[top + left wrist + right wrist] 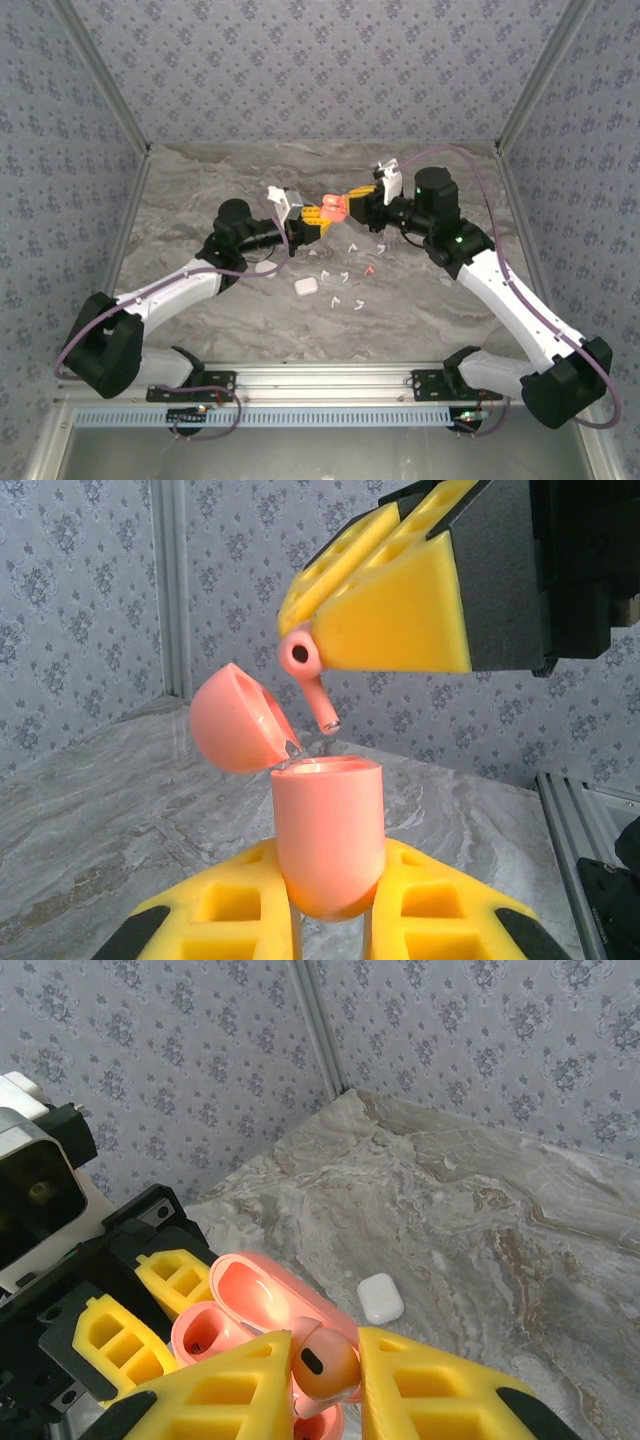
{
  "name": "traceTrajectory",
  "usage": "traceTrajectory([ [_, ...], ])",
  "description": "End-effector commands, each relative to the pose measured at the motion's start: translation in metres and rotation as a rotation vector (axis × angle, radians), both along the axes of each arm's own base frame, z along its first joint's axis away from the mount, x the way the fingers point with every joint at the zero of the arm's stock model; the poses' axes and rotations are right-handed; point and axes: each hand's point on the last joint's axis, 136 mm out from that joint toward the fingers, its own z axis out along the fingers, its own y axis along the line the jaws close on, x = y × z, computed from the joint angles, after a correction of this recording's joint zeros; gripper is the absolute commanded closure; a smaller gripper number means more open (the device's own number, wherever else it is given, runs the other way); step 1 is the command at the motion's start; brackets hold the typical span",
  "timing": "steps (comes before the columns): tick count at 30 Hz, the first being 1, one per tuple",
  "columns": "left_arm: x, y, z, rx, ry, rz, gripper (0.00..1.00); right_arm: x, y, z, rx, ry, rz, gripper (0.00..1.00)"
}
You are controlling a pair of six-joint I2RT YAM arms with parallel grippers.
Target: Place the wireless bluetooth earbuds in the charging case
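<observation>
Tabletop in grey marble pattern, with two grippers meeting above its middle. On the left, the left gripper has its yellow pads closed tight on the lower body of the coral charging case. It holds the case upright, off the table, with its lid swung open to the left. Just above the case mouth hangs a coral earbud, head up and stem slanting down toward the rim, not yet inside. To its right, the right gripper pinches the bud's head between its own yellow pads, jaws nearly closed on it.

Below on the table lie a closed white case, then a scatter of white earbuds, then another coral earbud at the right of the group.

To do this step well, the left gripper should probably stay motionless while the right one straightens the stem toward vertical. The tip needs centring over one well, clear of the hinge and lid, then a slow, straight descent. Releasing seems wise only once the head sits flush; letting go early risks the bud tipping out. Whether either well is already filled cannot be told.
</observation>
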Motion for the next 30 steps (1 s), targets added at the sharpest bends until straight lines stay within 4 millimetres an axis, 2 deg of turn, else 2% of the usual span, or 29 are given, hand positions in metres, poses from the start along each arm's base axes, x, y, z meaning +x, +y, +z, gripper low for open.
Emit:
traceTrajectory([
  [1, -0.003, -0.003, 0.026, -0.047, -0.057, -0.025, 1.00, -0.002, 0.005, 0.001, -0.008, -0.015, 0.029, 0.77],
  [9, -0.002, -0.003, 0.025, -0.042, -0.056, -0.021, 1.00, -0.004, 0.001, -0.018, -0.055, 0.015, 0.013, 0.77],
  [18, -0.002, -0.003, 0.025, -0.042, -0.054, -0.019, 1.00, -0.012, 0.005, -0.024, -0.044, 0.040, 0.065, 0.75],
  [25, -0.003, -0.003, 0.025, -0.044, -0.053, -0.022, 1.00, -0.014, 0.004, -0.019, 0.030, 0.093, 0.104, 0.68],
  [30, -0.003, -0.002, 0.027, -0.046, -0.056, -0.020, 1.00, -0.010, -0.001, -0.009, 0.073, 0.105, 0.096, 0.53],
])
